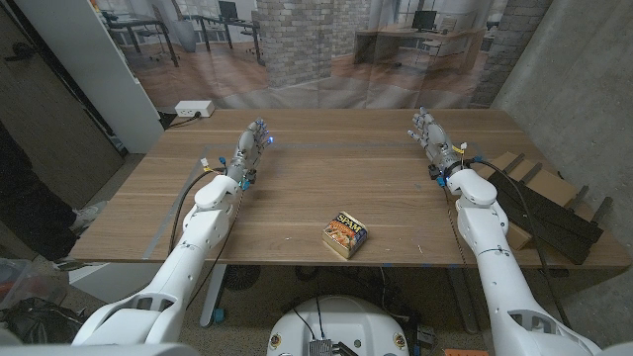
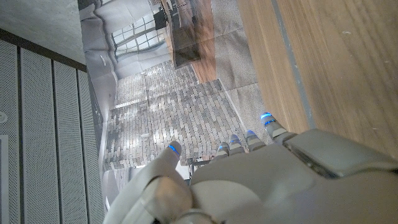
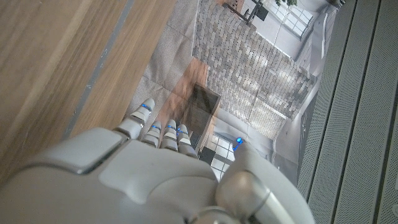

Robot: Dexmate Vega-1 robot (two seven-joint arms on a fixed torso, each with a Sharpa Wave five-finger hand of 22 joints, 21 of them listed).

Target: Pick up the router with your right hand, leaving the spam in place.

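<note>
- Progress: nothing done as far as the frames show. No grasp made, and both hands are parked far out on the table, well apart from the spam can lying on it.
- Nearest the robot: one spam can [image 1: 345,234], lying near the table's near edge, roughly mid-width, label up and turned a bit askew. Untouched, which fits the "leave in place" half of the task.
- Router: I can't find anything on the table that reads as one. The task's target can't be placed from these frames, so the pick looks not started.
- Table [image 1: 297,198]: one wooden top, with a pale tape-like line near its left edge.
- Right hand [image 1: 429,132]: out by the far right corner, fingers stretched forward and slightly apart, holding nothing. The right wrist view shows the same, right hand [image 3: 155,168] with fingertips [image 3: 144,107] extended over the table's far edge.
- Left hand [image 1: 252,141]: at the far left of the table, fingers extended and empty. In the left wrist view, the left hand [image 2: 261,180] points past the table edge toward the backdrop.
- On the table, at the far left corner: one white box [image 1: 194,109] with a cable. It is a power outlet, not the router.
- Counts: spam 1, router 0 confirmed, white box 1, robot hands 2, table 1.
- Left to do: locate the router, reach, grasp with the right hand, lift.
</note>
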